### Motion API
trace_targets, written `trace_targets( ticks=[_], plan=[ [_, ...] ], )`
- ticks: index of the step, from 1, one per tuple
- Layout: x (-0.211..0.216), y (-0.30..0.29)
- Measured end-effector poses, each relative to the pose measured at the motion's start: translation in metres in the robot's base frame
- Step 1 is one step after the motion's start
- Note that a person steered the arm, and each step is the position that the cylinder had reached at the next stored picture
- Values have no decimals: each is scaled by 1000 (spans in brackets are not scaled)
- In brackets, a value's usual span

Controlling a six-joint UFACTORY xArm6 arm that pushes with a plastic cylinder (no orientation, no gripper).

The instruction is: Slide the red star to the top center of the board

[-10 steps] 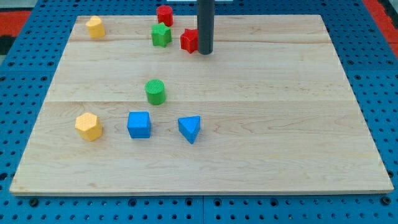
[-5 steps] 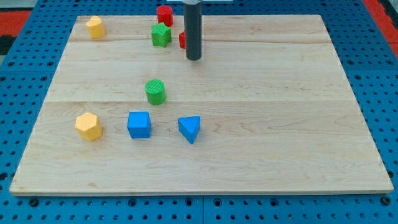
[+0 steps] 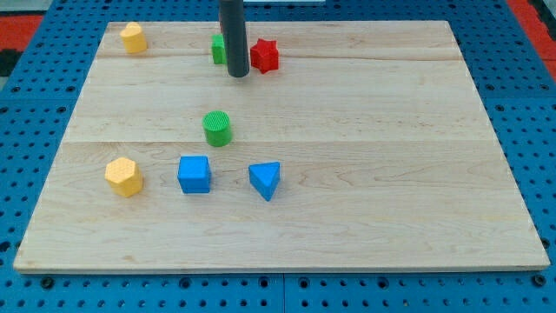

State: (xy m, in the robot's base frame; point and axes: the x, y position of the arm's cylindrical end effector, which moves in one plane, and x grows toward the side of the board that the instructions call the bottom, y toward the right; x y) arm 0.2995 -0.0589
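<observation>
red star [image 3: 265, 56]: near the table's [image 3: 391, 200] top edge, slightly toward the view's left of centre. my tip [image 3: 237, 75]: a bare rod that grips nothing, just beside the star on the view's left and slightly below; green block [image 3: 216, 49] partly hidden behind the rod.

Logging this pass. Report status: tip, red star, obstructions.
My tip down, just left of the red star block. Star near top center. Green block partly hidden behind the rod, left of star.
</observation>
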Motion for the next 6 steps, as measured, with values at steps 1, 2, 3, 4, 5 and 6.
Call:
trace_targets(
  ticks=[1, 2, 3, 4, 5, 6],
  plan=[
    [-14, 17],
    [-24, 43],
    [-35, 59],
    [-44, 84],
    [-44, 109],
    [-43, 123]
  ],
)
